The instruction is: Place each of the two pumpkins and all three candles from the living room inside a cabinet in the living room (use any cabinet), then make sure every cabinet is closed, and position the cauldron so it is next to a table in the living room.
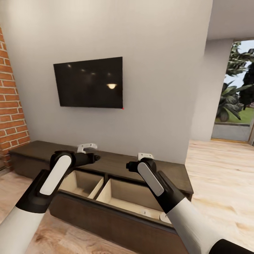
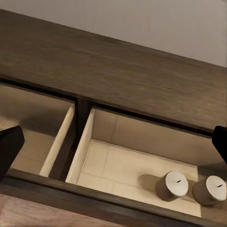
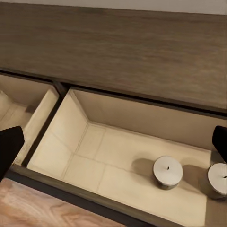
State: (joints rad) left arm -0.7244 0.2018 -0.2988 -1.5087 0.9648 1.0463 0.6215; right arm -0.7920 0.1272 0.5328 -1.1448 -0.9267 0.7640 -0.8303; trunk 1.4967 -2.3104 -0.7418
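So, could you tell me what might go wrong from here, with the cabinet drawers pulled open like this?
1. Two candles stand upright in the drawer that the right gripper is over; closing it quickly could tip them.
2. Both arms hang above the open cabinet, so lowering either may strike the front rim.

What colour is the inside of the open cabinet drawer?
Pale cream-beige inside the cabinet drawer, clearest in the right wrist view.
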